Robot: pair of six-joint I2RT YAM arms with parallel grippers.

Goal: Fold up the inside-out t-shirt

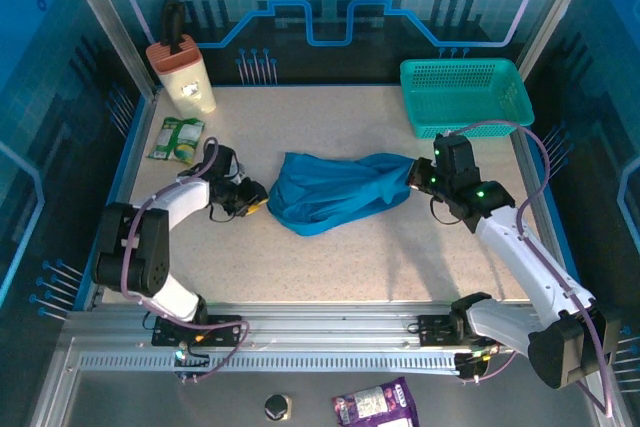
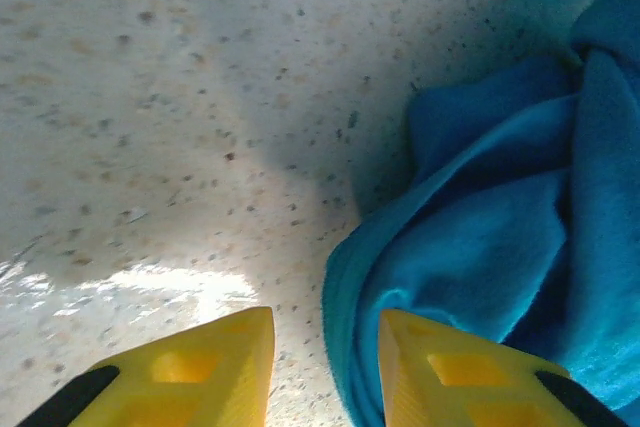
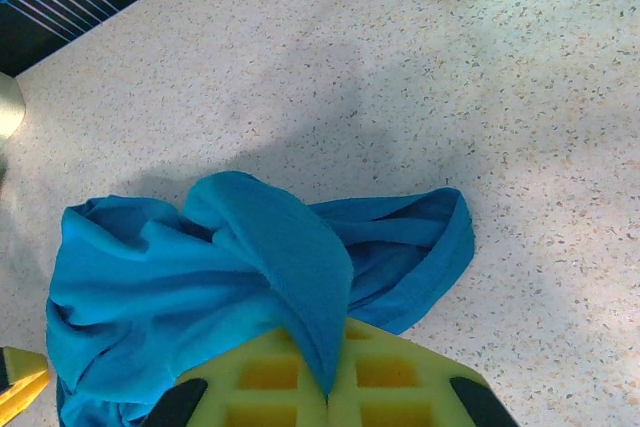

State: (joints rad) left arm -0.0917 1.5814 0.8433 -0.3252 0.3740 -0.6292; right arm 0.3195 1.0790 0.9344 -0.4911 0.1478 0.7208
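The t-shirt lies bunched in the middle of the table, its long axis running left to right. Its narrower right end is pinched in the right gripper. The left gripper (jaws narrowly apart) is just short of the left hem. A basket and a packet sit well clear.

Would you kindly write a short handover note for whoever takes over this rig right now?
Left gripper: open, with the edge of the t-shirt just beyond its fingers.
Right gripper: shut on a fold at the t-shirt's other end.
T-shirt: bunched in a heap in the middle of the table, between the two arms.
Done: no fold made yet.
Left: spread it flat, then fold it.
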